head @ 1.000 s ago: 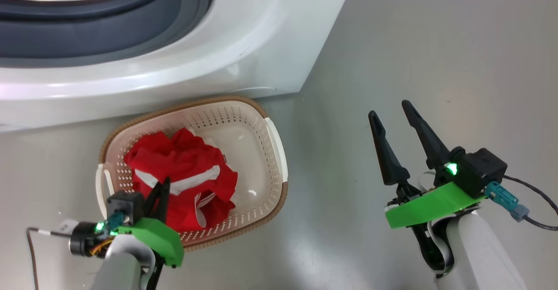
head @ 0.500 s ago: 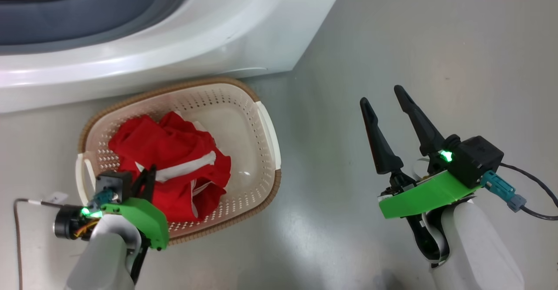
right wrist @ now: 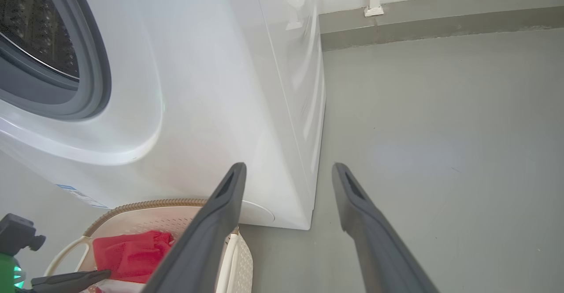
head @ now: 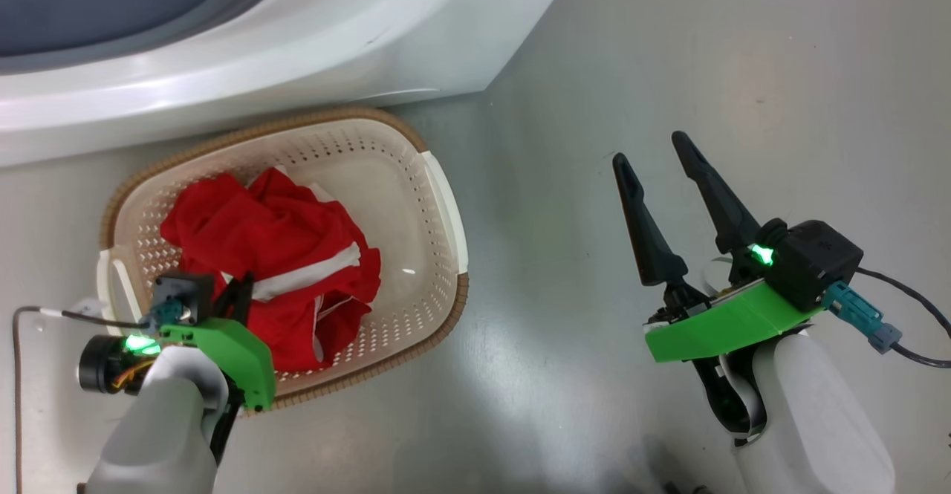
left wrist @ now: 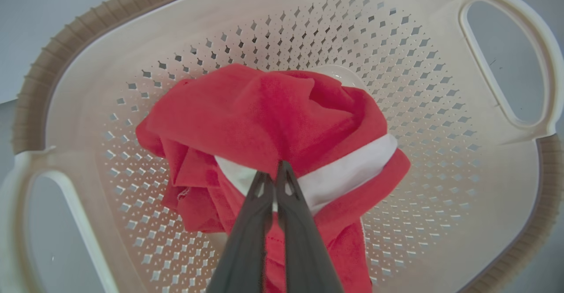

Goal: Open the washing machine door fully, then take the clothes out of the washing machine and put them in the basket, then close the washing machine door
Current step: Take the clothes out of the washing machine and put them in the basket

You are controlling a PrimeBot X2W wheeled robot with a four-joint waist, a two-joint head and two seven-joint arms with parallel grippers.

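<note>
From the head, the washing machine point(head: 297, 56) was cut off by the top and left edges at 11 o'clock, its grey gasket point(head: 111, 11) reduced to a band. In the right wrist view the steel drum point(right wrist: 35, 24) showed as a slice at 10 o'clock, and the print on the blue label point(right wrist: 72, 190) was too small to read.

The basket point(head: 349, 156) stood on the grey floor point(head: 669, 56) at 8 o'clock, just in front of the machine. Its near rim at 7 o'clock was hidden behind the left arm's green bracket point(head: 230, 345) and pale forearm. The clothes point(head: 275, 249) lay heaped in the basket's left half, their lower edge covered by that same bracket.

The left jaws were closed tight, their 2 fingers point(left wrist: 244, 240) meeting on a white stripe of the clothes. The fabric gathered toward the tips and they appeared to pinch it, though the fingers masked the contact itself.

The right jaws stood wide apart and held nothing, fingers point(head: 643, 226) at 3 o'clock over bare floor, well apart from the basket. In the right wrist view 1 finger crossed in front of the basket, which the bottom edge cut off. A teal connector point(head: 851, 308) hung beside that wrist at 3 o'clock.
</note>
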